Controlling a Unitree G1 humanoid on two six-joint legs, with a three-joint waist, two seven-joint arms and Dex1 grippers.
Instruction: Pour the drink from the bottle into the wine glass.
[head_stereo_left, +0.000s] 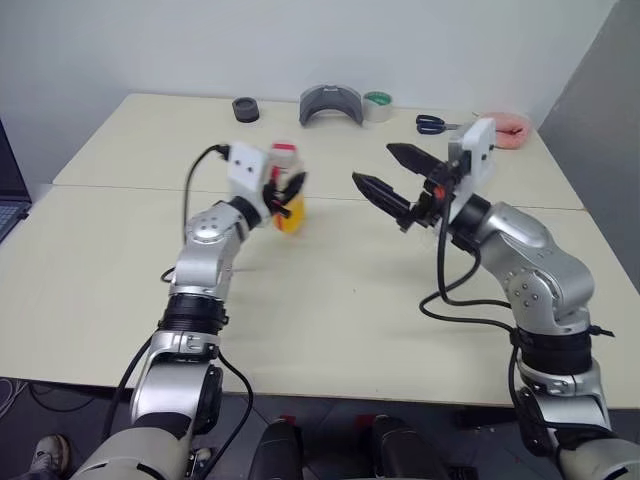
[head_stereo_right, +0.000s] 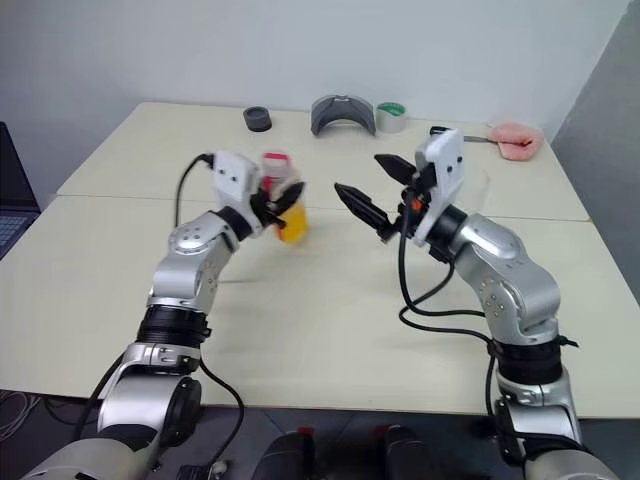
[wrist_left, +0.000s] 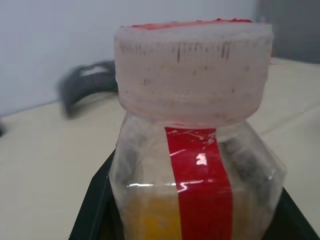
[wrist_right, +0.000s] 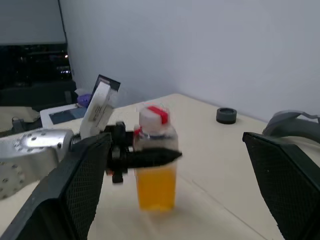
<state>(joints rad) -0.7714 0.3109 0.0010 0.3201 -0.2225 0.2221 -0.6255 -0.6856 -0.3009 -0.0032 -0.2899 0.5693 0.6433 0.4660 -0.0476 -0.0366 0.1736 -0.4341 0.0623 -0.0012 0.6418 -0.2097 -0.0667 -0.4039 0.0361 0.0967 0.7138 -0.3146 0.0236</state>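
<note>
Left gripper (head_stereo_left: 283, 195) is clamped on the small squarish clear plastic bottle (head_stereo_left: 288, 195) with the red stripe label, gripping the body below the neck so the red-and-white cap (wrist_left: 192, 70) is exposed. Bottle is upright, above the cream table (head_stereo_left: 330, 300) at mid-left; orange-yellow drink (wrist_right: 156, 187) fills roughly the lower half. Cap is on, so pouring can't start yet.

Right gripper (head_stereo_left: 395, 180) is spread wide, holding nothing, facing the bottle from the other side with a clear gap between. My read: it's lined up to take the cap off while the left holds the bottle steady.

I can't make out the wine glass in these views, so I can't tell where the pour target is.

Clutter sits along the far edge: small black round object (head_stereo_left: 246, 109), grey curved piece (head_stereo_left: 330, 105), green-and-white tape roll (head_stereo_left: 377, 106), blue-handled scissors (head_stereo_left: 432, 124), pink item (head_stereo_left: 510, 128). All well apart from both grippers, nothing between them.
</note>
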